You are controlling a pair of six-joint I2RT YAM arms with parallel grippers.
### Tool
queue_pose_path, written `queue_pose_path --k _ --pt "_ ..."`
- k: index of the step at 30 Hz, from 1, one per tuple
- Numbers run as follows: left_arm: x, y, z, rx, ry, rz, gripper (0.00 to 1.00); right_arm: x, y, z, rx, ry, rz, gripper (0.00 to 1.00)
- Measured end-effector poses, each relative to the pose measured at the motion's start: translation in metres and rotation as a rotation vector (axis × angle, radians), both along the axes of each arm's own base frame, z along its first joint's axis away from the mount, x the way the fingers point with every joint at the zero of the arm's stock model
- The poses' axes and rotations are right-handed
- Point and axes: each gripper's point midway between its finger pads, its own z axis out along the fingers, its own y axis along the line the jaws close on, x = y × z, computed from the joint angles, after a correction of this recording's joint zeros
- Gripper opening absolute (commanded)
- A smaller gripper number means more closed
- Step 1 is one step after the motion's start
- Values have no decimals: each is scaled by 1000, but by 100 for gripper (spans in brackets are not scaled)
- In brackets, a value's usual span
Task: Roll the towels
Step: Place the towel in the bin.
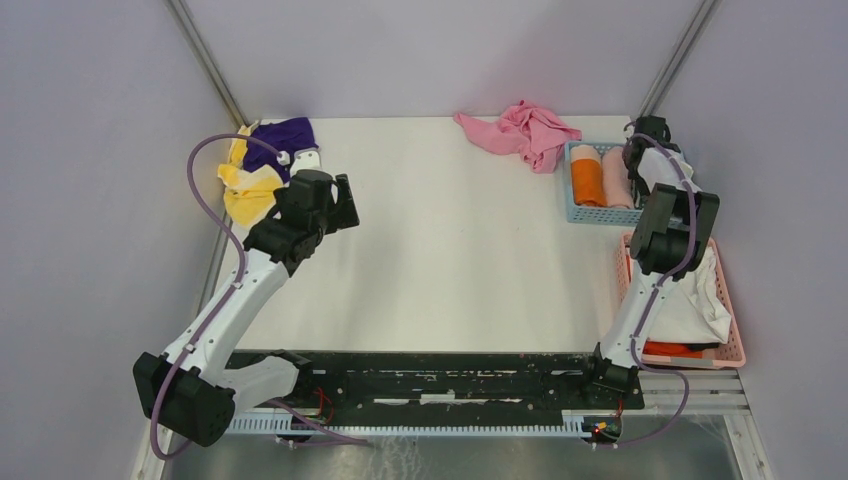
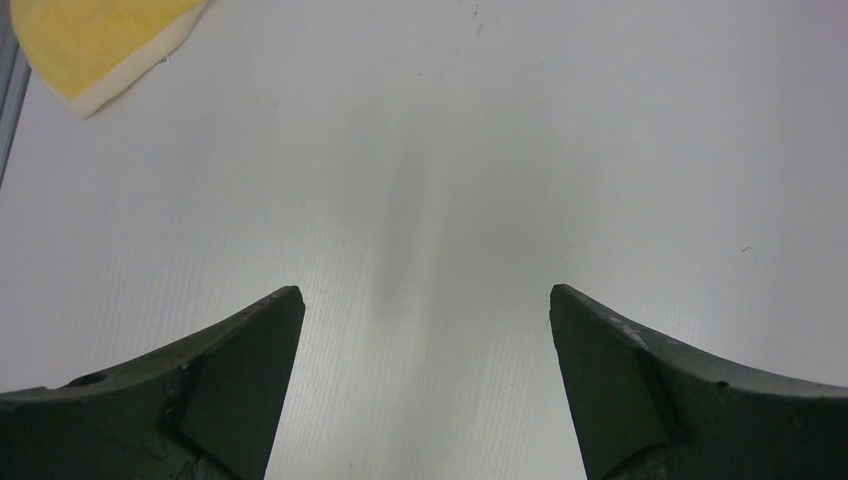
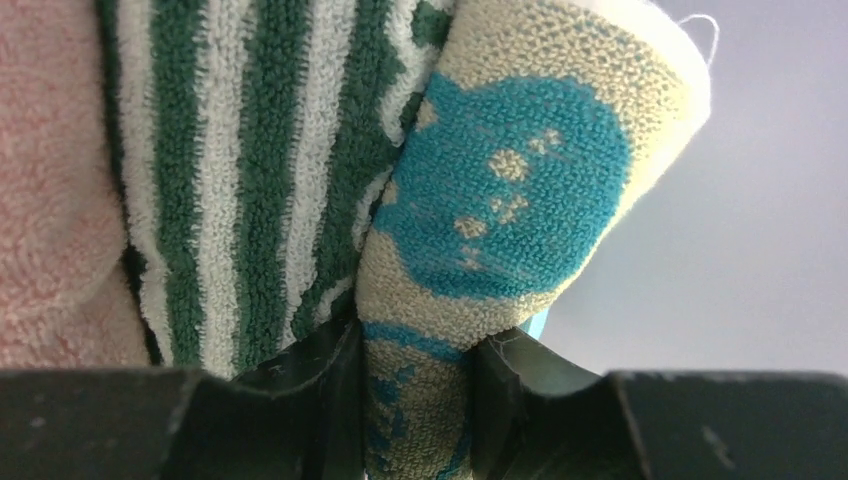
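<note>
**Desk:** What's between the fingers on the right?

**Me:** The right gripper [image 3: 415,350] is partly closed, pinching the lower end of the teal towel [image 3: 500,200]. The towel stands up from the jaws in a tight fold, cartoon face toward the lens. The striped towel [image 3: 250,180] presses against its left side, and a pink roll [image 3: 50,200] sits beyond that.

**Desk:** Where is that on the table?

**Me:** At the far right, over the end of the blue basket [image 1: 571,190], next to the striped towel. I read this as stowing a rolled towel, though I can't tell if it's seated. Next, I'd want it settled among the others, then the jaws opened gently so the roll doesn't spring loose.

**Desk:** And the right arm?

**Me:** The right arm [image 1: 665,230] reaches forward from its base, elbow high, wrist tipped down over the basket.

**Desk:** Left side?

**Me:** The left gripper [image 2: 425,320] is wide open and holds nothing, hanging over bare table [image 2: 600,150]. A corner of the yellow towel [image 2: 90,40] is just in shot. It lies heaped with the purple towel [image 1: 285,135] in the far left corner, both unrolled. The left arm [image 1: 250,280] leans out toward them.
</note>
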Motion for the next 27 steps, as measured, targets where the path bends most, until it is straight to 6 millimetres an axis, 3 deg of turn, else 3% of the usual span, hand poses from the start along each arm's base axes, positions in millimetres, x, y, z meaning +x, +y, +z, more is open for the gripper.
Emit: queue_pose_path --k 12,21,27 --pt "0 0 0 0 1 0 99 2 13 -17 371 -68 104 0" --pt "-1 1 -3 1 2 1 99 0 44 -29 570 -83 194 0" --pt "-4 2 -2 1 -4 3 99 -10 50 -37 780 -82 115 4"
